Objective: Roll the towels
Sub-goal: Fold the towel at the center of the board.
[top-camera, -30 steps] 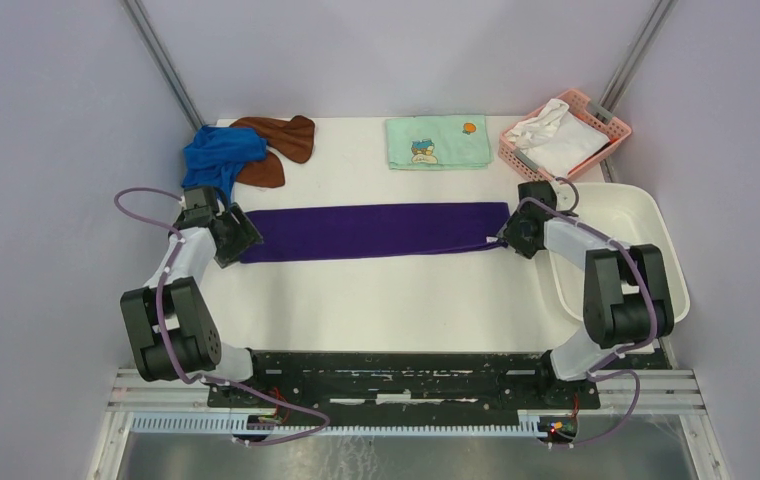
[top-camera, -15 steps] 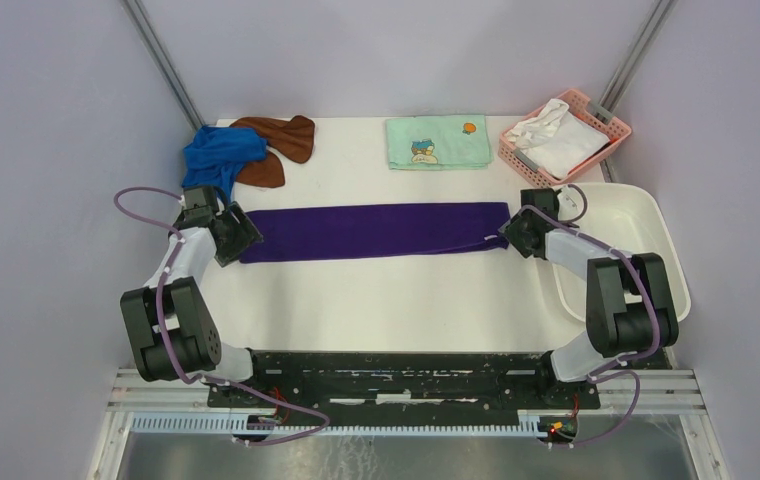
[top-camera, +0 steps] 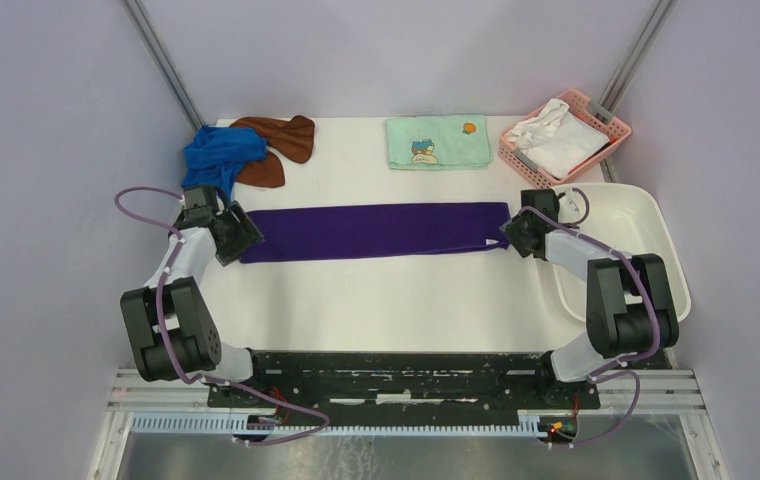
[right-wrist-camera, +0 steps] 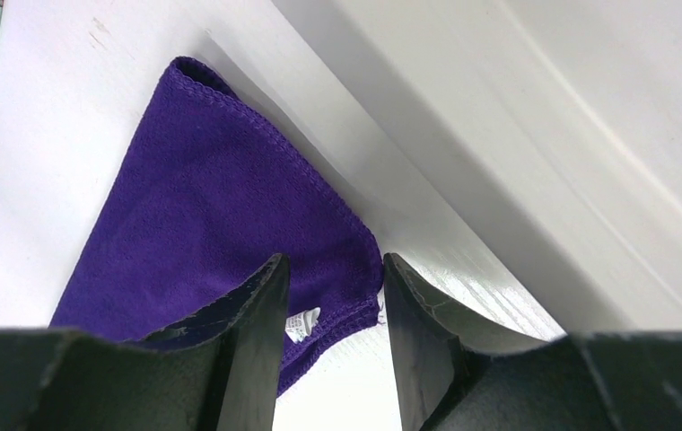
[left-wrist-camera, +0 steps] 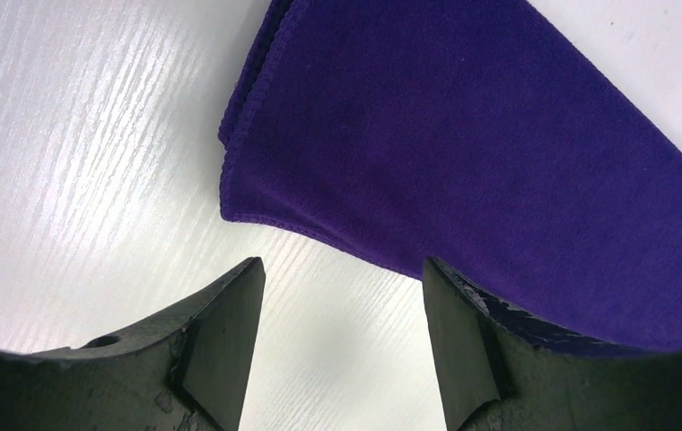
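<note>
Outward from purple towel (top-camera: 374, 231) edges, white table (top-camera: 386, 300).

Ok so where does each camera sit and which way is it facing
Top external: above and behind the arms, looking down on the table; both arms show, left gripper and right gripper at the ends of the purple towel.
Left wrist: on that arm, facing down past its own fingers at the towel's left end.
Right wrist: likewise, past its fingers at the towel's right end and white tub.
Shared: all three show the towel.
</note>
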